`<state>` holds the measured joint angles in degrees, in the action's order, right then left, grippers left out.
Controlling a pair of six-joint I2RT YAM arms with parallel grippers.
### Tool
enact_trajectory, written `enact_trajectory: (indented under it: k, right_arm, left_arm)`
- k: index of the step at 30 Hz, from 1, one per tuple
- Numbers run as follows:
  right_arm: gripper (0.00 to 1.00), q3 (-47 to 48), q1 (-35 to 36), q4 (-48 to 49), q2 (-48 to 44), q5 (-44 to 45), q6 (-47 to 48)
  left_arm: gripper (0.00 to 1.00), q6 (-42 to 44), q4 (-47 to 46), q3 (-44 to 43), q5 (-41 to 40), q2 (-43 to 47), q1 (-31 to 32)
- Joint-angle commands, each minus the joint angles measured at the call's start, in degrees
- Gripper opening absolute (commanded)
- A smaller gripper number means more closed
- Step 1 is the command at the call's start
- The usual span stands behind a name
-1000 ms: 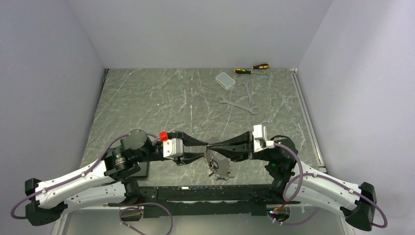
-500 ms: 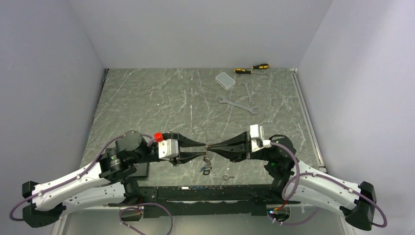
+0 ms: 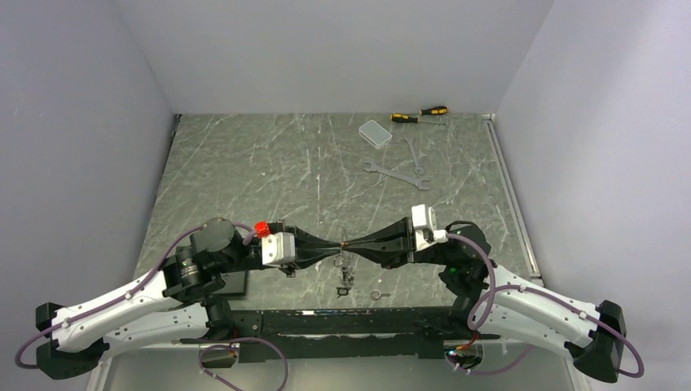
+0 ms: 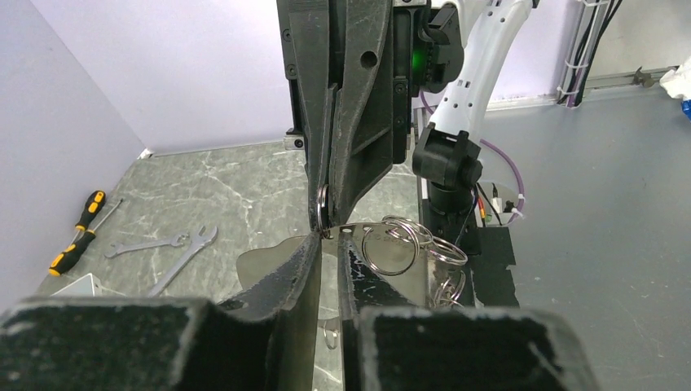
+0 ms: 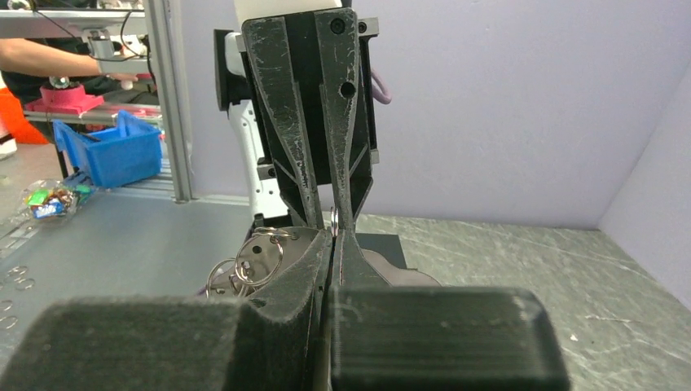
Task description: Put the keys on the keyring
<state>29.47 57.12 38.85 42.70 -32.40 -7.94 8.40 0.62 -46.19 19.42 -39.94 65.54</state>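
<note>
Two tools meet tip to tip above the surface, close to the middle of its near edge. The right tool is closed, its jaws pressed flat together, and it pinches a small silver ring that stands edge-on out of its tip. The left tool faces it with its jaws drawn nearly together, only a sliver between them. A flat silver piece with a hole in it lies across that sliver, but I cannot tell whether the jaws clamp it or merely straddle it.

Below the meeting point a bunch of keys and more small rings hangs toward the surface; whether it touches is unclear. I cannot pick out the keyring as a wide loop; the pinched ring may belong to it.

Lifting the ring off the surface probably lets the bunch hang clear below, so both tools can reach one spot from opposite sides. The right tool seems to act as the anchor while the left works the piece in. The ring is thin, so a slight sideways offset would likely make the piece miss.

One loose ring lies by the near edge, right of the bunch. Wrenches, screwdrivers and a box sit toward the far right corner, well apart.
</note>
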Motion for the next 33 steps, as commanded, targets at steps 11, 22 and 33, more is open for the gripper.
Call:
enact_trajectory:
  k: [11, 22, 33]
  right_arm:
    - [0.05, 5.6, 0.4, -16.2, 2.2, -1.4, 4.3]
    - [0.33, 10.5, 0.4, -30.4, 0.7, 3.3, 11.6]
    - [0.45, 14.1, 0.4, -42.9, -1.1, 9.2, 17.4]
  left_arm:
    - [0.0, 1.7, -1.4, -2.2, -0.1, -1.5, 0.4]
    - [0.0, 2.6, 8.2, -5.9, -4.3, -3.6, 0.4]
    - [0.0, 4.1, 13.1, -8.3, -8.4, -6.5, 0.4]
